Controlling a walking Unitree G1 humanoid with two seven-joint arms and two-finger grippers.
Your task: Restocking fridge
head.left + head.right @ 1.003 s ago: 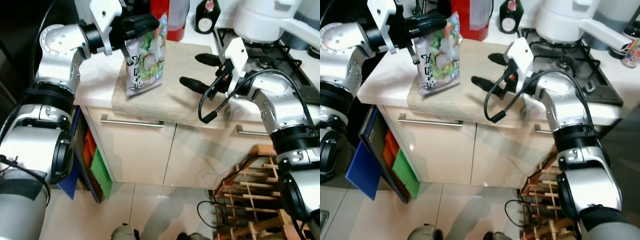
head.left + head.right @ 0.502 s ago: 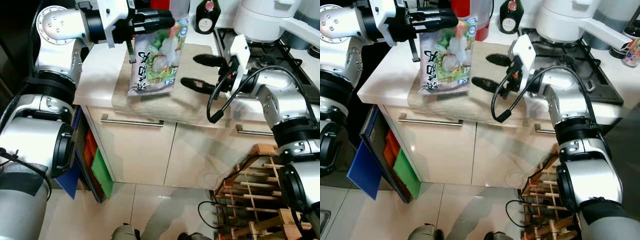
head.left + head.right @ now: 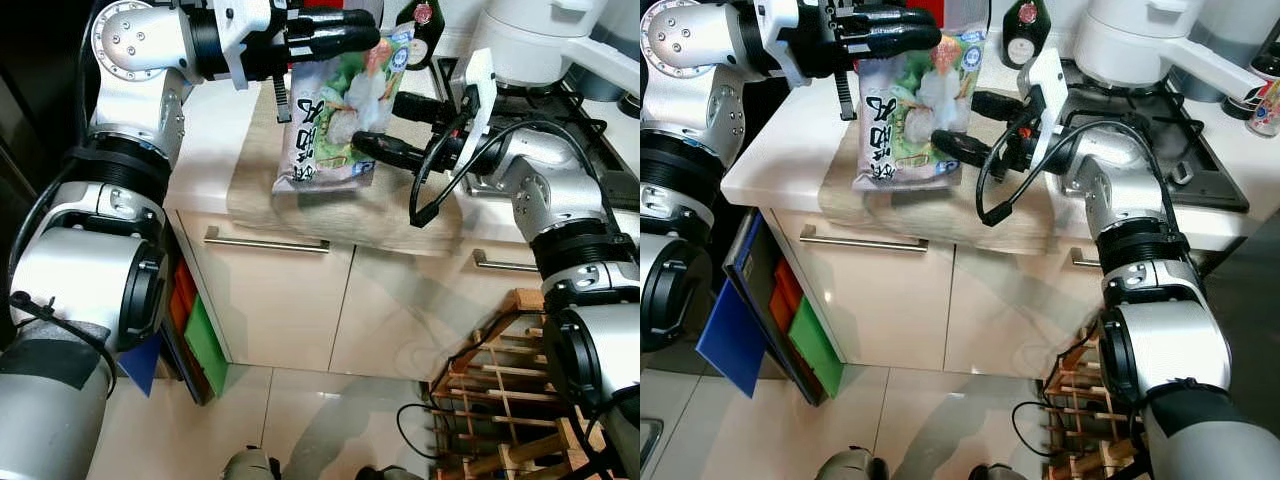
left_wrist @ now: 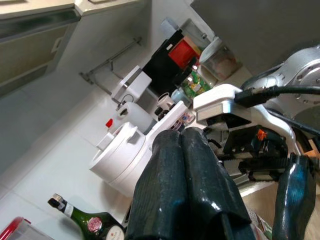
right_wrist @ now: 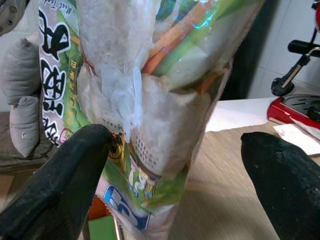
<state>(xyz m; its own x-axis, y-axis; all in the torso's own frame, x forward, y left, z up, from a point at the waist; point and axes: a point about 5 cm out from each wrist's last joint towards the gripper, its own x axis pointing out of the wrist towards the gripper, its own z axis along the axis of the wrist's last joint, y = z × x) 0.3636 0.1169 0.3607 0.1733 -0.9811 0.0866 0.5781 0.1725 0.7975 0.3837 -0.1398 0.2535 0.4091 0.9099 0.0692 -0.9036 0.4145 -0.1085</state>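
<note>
Two claws at the bag (image 3: 340, 115): left (image 3: 345, 30) clamped, right (image 3: 385, 125) spread.

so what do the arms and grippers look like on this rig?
Both arms are glossy silver shells with black joint rings. White wrist housings carry each gripper, left gripper and right gripper, each with two long black fingers. A loose black cable loops off the right wrist.

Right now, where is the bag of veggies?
The bag of veggies hangs over the wooden board on the counter, pinched by the left gripper, with the open right gripper beside it.
</note>
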